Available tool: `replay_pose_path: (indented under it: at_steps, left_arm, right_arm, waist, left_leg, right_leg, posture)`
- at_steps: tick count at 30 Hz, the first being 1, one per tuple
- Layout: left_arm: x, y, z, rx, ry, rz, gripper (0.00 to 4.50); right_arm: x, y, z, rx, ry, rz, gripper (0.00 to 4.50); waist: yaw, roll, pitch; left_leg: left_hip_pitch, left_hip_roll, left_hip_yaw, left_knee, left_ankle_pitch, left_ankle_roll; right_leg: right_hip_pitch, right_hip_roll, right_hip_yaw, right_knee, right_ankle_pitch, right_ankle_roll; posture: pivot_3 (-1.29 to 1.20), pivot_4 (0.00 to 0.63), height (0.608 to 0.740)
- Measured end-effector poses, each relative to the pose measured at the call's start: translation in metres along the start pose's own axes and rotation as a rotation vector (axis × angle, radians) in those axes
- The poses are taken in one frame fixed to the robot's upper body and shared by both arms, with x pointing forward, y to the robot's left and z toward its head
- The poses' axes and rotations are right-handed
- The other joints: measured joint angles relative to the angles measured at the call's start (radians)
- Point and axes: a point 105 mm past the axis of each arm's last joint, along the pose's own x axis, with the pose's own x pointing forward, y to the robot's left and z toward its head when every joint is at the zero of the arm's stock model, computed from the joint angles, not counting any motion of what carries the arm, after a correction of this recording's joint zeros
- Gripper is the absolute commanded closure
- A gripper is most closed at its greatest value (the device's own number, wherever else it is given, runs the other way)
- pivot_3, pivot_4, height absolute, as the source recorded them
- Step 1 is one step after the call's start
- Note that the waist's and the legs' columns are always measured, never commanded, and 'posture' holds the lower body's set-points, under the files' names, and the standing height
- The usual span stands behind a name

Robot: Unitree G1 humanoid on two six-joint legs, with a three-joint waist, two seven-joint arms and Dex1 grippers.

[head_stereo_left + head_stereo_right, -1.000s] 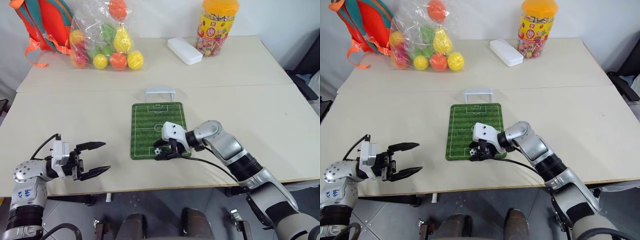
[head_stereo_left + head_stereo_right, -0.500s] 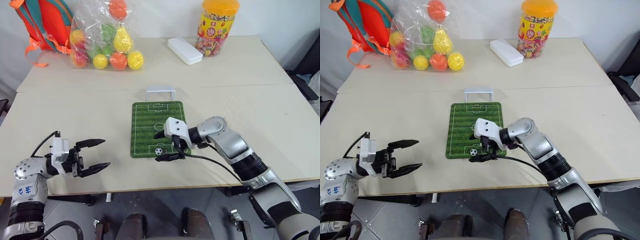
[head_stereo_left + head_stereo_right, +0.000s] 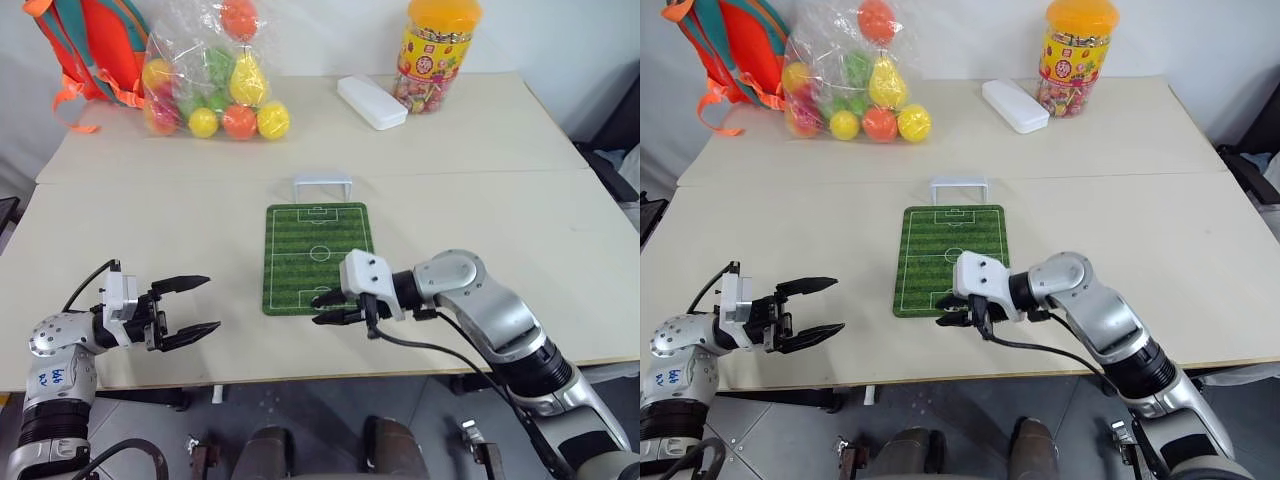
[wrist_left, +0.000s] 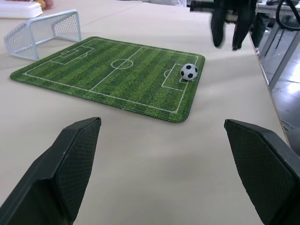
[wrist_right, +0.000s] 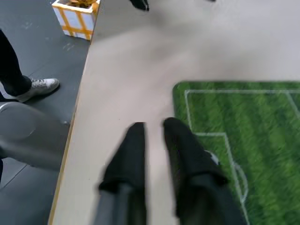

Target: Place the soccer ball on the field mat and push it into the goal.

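Right hand (image 3: pixel 326 309) back off field mat (image 3: pixel 318 240) edge

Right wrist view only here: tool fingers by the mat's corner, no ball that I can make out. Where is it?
Observer: The soccer ball sits free on the field mat, at the penalty box on the end nearest the robot.
Operator: Goal in place?
Observer: Yes, the goal stands at the mat's far end, mouth facing the pitch.
Operator: Left tool?
Observer: The left tool is open and empty, over the table to the left of the mat.
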Motion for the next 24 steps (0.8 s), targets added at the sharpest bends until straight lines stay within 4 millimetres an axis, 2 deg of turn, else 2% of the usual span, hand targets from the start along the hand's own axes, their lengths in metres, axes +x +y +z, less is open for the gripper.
replay_pose_path:
  at_steps: [8,14,19,20,21,22,24]
  left_arm:
    - [0.001,-0.004,0.001,-0.002,-0.004,-0.053,0.00]
    - [0.001,-0.005,0.000,-0.010,-0.003,-0.052,0.00]
    - [0.000,-0.005,0.000,-0.012,-0.003,-0.049,0.00]
    - [0.000,-0.003,0.002,-0.008,-0.006,-0.041,0.00]
    - [0.003,0.004,0.006,0.010,-0.017,-0.025,0.00]
    - [0.004,0.012,0.011,0.026,-0.029,-0.005,0.00]
    - [0.006,0.017,0.016,0.045,-0.040,0.001,0.00]
  right_arm:
    - [0.022,0.005,-0.010,0.037,0.008,0.040,4.48]
    - [0.027,-0.014,-0.013,0.025,0.014,0.014,4.48]
    - [0.024,-0.040,-0.028,0.025,0.061,-0.066,4.48]
    - [0.023,-0.055,-0.030,0.017,0.078,-0.111,4.48]
    - [0.011,-0.082,-0.028,-0.012,0.102,-0.216,4.48]
    - [-0.004,-0.108,-0.016,-0.050,0.094,-0.324,4.48]
    - [-0.026,-0.136,0.010,-0.119,0.047,-0.456,4.48]
  waist:
    - [0.000,0.000,0.000]
    - [-0.001,0.000,0.000]
    - [-0.002,0.000,0.000]
    - [-0.003,0.000,0.000]
    - [-0.004,0.000,0.000]
    - [-0.002,0.000,0.000]
    - [-0.005,0.000,0.000]
  left_leg:
    - [0.000,0.000,0.000,0.000,0.000,0.000]
    - [0.001,0.000,0.000,0.000,0.000,0.000]
    - [0.001,0.000,0.000,0.000,0.000,0.000]
    - [0.000,0.000,0.001,0.000,0.000,0.000]
    - [0.000,0.000,0.001,0.001,0.000,0.000]
    - [0.000,0.000,0.001,0.002,0.000,0.000]
    - [0.001,0.000,0.001,0.001,0.000,0.000]
  right_leg:
    - [0.000,0.000,0.001,0.000,0.000,0.000]
    - [0.000,0.000,0.001,0.000,0.000,0.000]
    - [0.000,0.001,0.001,0.000,0.000,0.000]
    - [-0.001,0.001,0.001,0.000,0.000,0.000]
    - [-0.001,0.001,0.002,0.001,0.000,0.000]
    - [-0.001,0.001,0.002,0.001,0.001,-0.001]
    - [-0.001,0.001,0.002,0.001,0.001,-0.001]
  posture:
    - [0.00,0.150,0.740]
    - [0.00,0.150,0.740]
    - [0.00,0.150,0.740]
    - [0.00,0.150,0.740]
    - [0.00,0.150,0.740]
    - [0.00,0.150,0.740]
    - [0.00,0.150,0.740]
